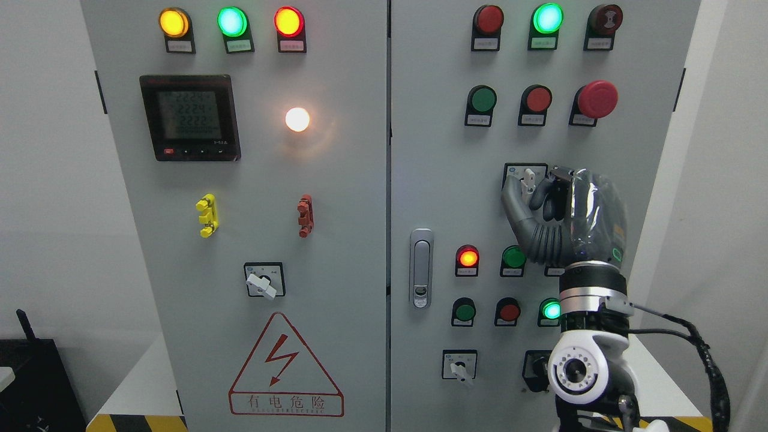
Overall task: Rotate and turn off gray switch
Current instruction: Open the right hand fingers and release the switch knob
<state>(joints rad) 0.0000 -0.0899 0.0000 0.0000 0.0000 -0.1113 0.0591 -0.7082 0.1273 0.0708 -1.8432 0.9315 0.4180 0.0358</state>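
One arm doing all the work here, the right one, coming up from the bottom right with its white wrist joint closest to the camera. Follow it up and the right robot hand (536, 191) is pressed against the right-hand cabinet door (432, 180). Its dark fingers (513, 201) are curled in around the gray switch (529, 180), thumb side on the left of the knob and the other fingers on its right, so it looks like a pinch on the lever, though the palm hides part of it.

The switch sits in the middle row of that door, in a small square plate, directly at the fingertips, no gap to close. Its lever reads roughly upright, maybe leaning a touch, hard to say with the fingers in the way.

So my guess is the next bit is the hand moving back down and to the right, away from the switch. Left arm isn't visible anywhere.
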